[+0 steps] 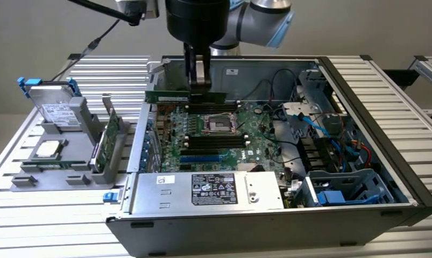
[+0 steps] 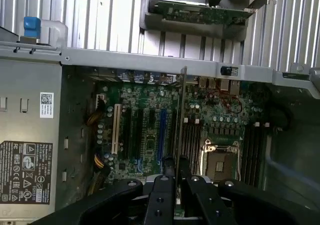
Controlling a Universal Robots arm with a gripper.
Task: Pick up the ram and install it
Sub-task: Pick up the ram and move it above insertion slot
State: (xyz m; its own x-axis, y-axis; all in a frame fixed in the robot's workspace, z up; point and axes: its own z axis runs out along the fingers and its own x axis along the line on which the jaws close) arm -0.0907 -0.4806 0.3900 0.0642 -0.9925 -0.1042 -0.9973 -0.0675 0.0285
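The gripper (image 1: 196,85) comes straight down into the open computer case (image 1: 379,110), its jaws drawn narrow and pinched on the upper edge of the ram (image 1: 185,97) near the stick's middle. In the exterior view the ram lies level and lengthwise across the view, at about twelve o'clock from the processor socket (image 1: 220,123), over the motherboard (image 1: 257,146). It is close above the dark memory slots (image 1: 210,109) on that side. Its lower edge blends into the board behind it, so whether it touches a slot cannot be told. The arm above the gripper is cut off at the picture's edge. In the wrist view the gripper (image 2: 176,174) is seen from behind. Its black fingers (image 2: 161,195) close on the ram (image 2: 180,120), which shows edge-on as a thin line crossing the board beside the socket (image 2: 220,162); its chips are hidden at that angle. At six o'clock from the socket in the exterior view sits the grey power supply (image 1: 209,191), covering that end of the board. Outside the case, at nine o'clock, a grey tray (image 1: 36,181) holds a hard drive (image 1: 58,107), a square silver processor chip (image 1: 49,149) and an upright green card (image 1: 110,134).
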